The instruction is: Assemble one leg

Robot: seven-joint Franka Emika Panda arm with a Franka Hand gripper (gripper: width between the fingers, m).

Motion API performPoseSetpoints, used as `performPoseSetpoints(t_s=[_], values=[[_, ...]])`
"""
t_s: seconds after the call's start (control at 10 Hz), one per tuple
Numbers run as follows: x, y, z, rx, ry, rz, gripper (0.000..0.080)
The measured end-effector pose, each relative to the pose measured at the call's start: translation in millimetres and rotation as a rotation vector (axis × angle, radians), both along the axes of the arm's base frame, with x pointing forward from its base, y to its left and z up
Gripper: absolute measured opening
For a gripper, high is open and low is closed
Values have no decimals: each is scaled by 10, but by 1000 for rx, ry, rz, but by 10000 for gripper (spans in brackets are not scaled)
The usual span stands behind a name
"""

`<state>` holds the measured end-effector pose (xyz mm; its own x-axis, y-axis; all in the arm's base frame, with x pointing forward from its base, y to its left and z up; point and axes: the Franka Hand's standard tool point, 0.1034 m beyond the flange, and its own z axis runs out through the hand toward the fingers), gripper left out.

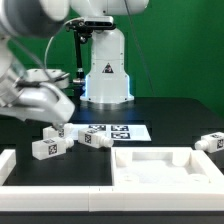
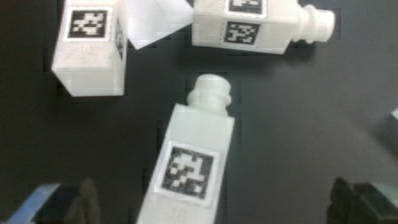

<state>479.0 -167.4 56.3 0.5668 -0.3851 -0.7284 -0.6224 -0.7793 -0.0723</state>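
Wide apart, the black two-finger gripper (image 2: 210, 205) hovers above the small white oblong tagged leg (image 2: 192, 150), lying at nine o'clock from the thin white marker board (image 1: 116, 130) in the exterior view. We judge this the approach step; next we must descend and close on its sides.

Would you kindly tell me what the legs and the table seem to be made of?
Legs: probably white plastic, matte; even colour, straight edges, no grain. Their tags look like printed paper stickers. Table: black, matte, perhaps cloth or coated board; hardly any glare, too dark to tell.
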Motion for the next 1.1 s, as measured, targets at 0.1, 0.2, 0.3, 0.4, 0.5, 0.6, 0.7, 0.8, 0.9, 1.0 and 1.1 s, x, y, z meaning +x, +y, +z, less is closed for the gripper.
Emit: performPoseSetpoints(t_s=[0.1, 0.2, 0.3, 0.4, 0.5, 0.6, 0.7, 0.8, 0.9, 1.0, 1.1], values=[[-28, -26, -24, 26, 40, 2, 648], [-25, -26, -51, 36, 57, 6, 648], [5, -37, -70, 24, 40, 9, 648], [-16, -15, -90, 27, 64, -32, 648], [-94, -5, -233, 45, 114, -105, 648], [-179, 23, -397, 67, 147, -144, 648], [-221, 54, -467, 69, 162, -150, 648], [-264, 89, -498, 74, 175, -151, 648], [-286, 107, -516, 76, 180, -150, 648], [-280, 98, -523, 73, 176, -149, 648], [-274, 92, -530, 70, 172, -150, 528]])
